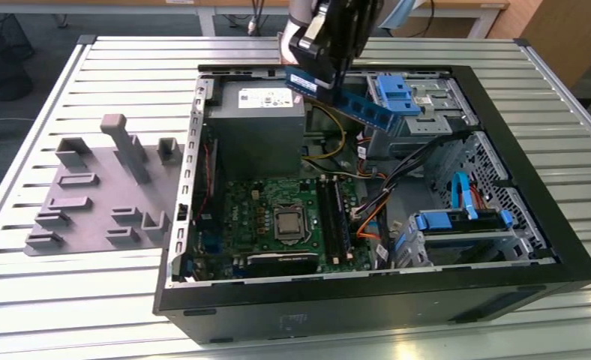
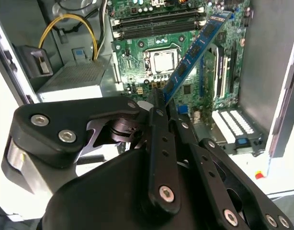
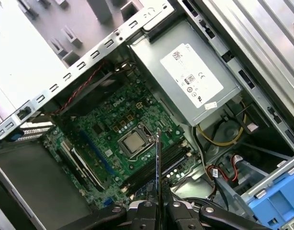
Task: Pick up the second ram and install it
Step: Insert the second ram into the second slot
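**Claw carries the second RAM stick above the open case**

The claw (image 2: 159, 103) is pinched near the middle of the second ram (image 2: 195, 50), a blue stick with a row of dark chips. It hangs in the air above the motherboard (image 2: 137, 72), not yet in any slot. In the exterior view the claw (image 1: 321, 75) holds the stick (image 1: 361, 97) just to the right of the grey power supply (image 1: 256, 124), above the board (image 1: 275, 217). In the first wrist view the stick (image 3: 157, 167) shows edge-on as a thin line over the memory slots (image 3: 159, 160), beside the CPU socket (image 3: 132, 143).

**What could go wrong, as I judge it**
- The grip is near the middle, so either free end could swing or tilt and meet a slot crooked.
- A stick that comes down askew, or with its notch off the slot's key, could jam or stress the board.
- The yellow cables (image 2: 70, 28) near the power supply, and the orange and blue ones (image 1: 370, 217) beside the slots, could catch the stick or the claw.
- The case wall (image 1: 200, 150) and the blue drive caddy (image 1: 396, 94) stand close to the claw's path.

**Writing**
The power supply carries a white label (image 3: 192, 81) with print and marks; I leave it unread. The board's print is too fine to tell.
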